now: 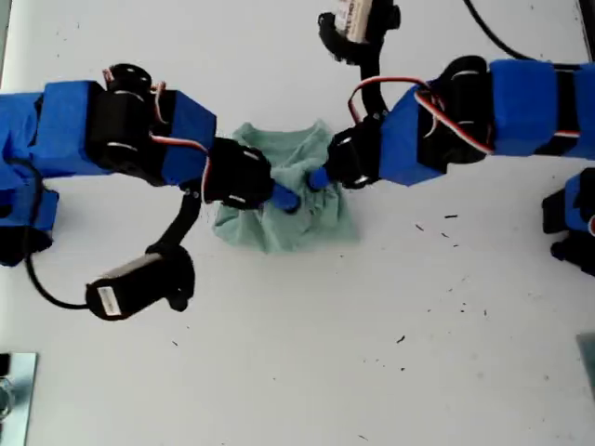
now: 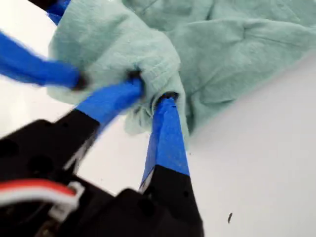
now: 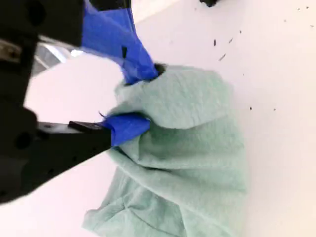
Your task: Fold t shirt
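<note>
White table [image 1: 372,372], both grippers opening on the bunched t shirt [image 1: 279,232] near the middle of it.

My first gripper [image 2: 152,93] is opening on a thick ruck of the green cloth, and my second gripper [image 3: 145,98] has its jaws opening on another bunched edge. In the exterior view the two grippers sit almost touching, so the shirt is crumpled between them rather than flat. I can't say from the wrist views which arm is which. I reckon the trick is to take fresh pinches and draw them apart, low and slow, so the fabric spreads before any fold goes in, with neither fold of cloth slipping out. Room-wise it's fine: bare table all round, widest toward the exterior view's bottom, only tiny dark specks [image 1: 451,216] on the exterior view's right.
</note>
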